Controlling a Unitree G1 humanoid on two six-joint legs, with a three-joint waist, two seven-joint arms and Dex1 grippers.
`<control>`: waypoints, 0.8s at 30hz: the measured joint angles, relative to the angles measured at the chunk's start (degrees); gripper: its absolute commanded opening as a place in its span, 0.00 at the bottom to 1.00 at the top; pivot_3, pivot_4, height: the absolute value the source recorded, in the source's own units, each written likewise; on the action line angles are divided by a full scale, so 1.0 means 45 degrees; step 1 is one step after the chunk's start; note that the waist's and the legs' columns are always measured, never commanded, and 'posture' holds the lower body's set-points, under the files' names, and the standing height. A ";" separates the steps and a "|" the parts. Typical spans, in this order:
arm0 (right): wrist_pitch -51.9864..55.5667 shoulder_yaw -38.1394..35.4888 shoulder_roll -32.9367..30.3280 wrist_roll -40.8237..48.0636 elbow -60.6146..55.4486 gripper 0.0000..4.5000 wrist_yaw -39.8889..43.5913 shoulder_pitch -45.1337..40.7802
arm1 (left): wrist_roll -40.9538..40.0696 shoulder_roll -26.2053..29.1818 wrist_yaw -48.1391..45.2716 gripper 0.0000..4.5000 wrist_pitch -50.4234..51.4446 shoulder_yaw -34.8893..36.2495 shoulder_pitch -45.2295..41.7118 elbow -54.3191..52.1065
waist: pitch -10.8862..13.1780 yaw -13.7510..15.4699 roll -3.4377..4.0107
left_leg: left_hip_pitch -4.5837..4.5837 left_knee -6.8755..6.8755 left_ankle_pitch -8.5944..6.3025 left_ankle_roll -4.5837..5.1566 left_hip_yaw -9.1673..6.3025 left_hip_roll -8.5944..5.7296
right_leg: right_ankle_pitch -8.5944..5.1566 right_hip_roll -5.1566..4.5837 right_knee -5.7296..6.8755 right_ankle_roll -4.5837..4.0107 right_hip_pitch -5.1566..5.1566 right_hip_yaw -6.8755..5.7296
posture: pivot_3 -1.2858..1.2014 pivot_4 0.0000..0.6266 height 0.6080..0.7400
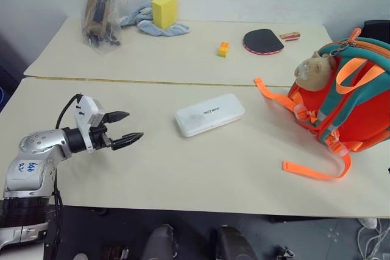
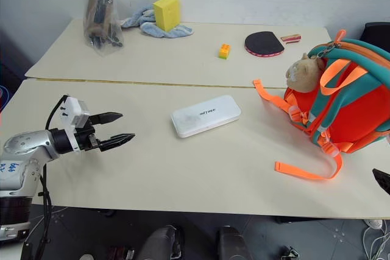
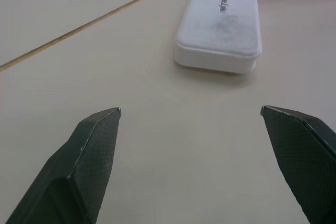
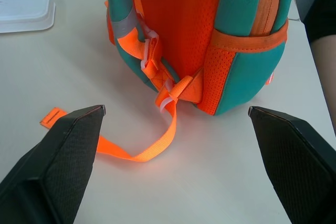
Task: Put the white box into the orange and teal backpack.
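The white box (image 1: 209,114) lies flat in the middle of the near table, its dark lettering facing up. My left gripper (image 1: 125,129) hovers open to its left, a short way off, fingers pointing at it; the left wrist view has the box (image 3: 220,24) ahead of the spread fingertips (image 3: 100,129). The orange and teal backpack (image 1: 350,98) stands at the table's right end with a tan plush toy (image 1: 314,71) on it and orange straps (image 1: 317,168) trailing toward the front edge. My right gripper (image 4: 176,111) is open, facing the backpack's lower side (image 4: 210,40) from close by.
On the far table sit a yellow sponge block (image 1: 164,10) on a blue cloth (image 1: 143,21), a clear bag with dark items (image 1: 101,13), a small orange-yellow brick (image 1: 223,49) and a table tennis paddle (image 1: 263,41). A seam (image 1: 152,81) joins the two tables.
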 measured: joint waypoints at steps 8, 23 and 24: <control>-0.0022 0.0000 0.0221 -0.0005 -0.0218 0.99 -0.0086 0.0095 | 0.0348 0.0073 -0.0067 1.00 -0.0394 -0.0265 -0.0125 0.0061 | 0.0000 -0.0001 0.0000 | 0.0004 -0.0002 0.0000 0.0000 0.0001 0.0000 | 0.0000 0.0000 0.0003 0.0000 0.0000 0.0005 | 0.52 0.24 1.00; -0.0044 0.0000 0.0315 -0.0225 -0.0529 0.99 -0.0330 0.0126 | 0.0354 0.0038 0.0029 1.00 0.0021 -0.0607 -0.0360 0.0126 | 0.0000 -0.0005 0.0000 | 0.0008 -0.0003 0.0001 -0.0001 0.0003 0.0000 | 0.0000 0.0001 0.0007 0.0000 0.0002 0.0005 | 0.52 0.24 1.00; -0.0025 -0.0001 0.0312 -0.0219 -0.0644 0.99 -0.0352 0.0120 | 0.0354 0.0025 0.0069 1.00 0.0073 -0.0626 -0.0382 0.0125 | 0.0000 -0.0006 0.0000 | 0.0008 -0.0003 0.0001 -0.0001 0.0003 0.0000 | 0.0000 0.0001 0.0008 0.0000 0.0001 0.0005 | 0.52 0.24 1.00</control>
